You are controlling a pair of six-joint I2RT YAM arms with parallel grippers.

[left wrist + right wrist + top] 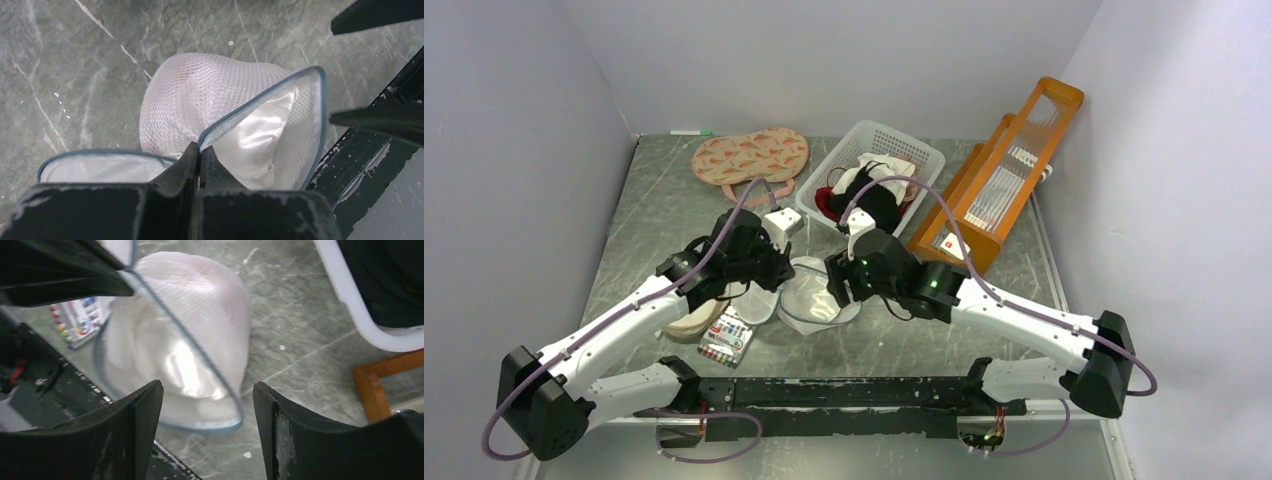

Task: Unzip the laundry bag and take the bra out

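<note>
The laundry bag [814,295] is a white mesh dome with a grey-blue zipper rim, lying on the table between the two arms. Its rim gapes open [200,95] [210,305]. Inside the gap shows the bra [255,135] [185,370], pale and satiny. My left gripper [771,278] [200,150] is shut on the bag's zipper rim and holds that edge up. My right gripper [837,285] [207,386] hangs open at the bag's right edge, with nothing between its fingers.
A white basket [921,152] of dark, white and red garments stands behind the bag, beside a wooden rack [1014,170]. A watermelon-print pouch [749,155] lies at the back left. A beige hoop [694,322] and a box of coloured bits [726,340] [80,320] sit under the left arm.
</note>
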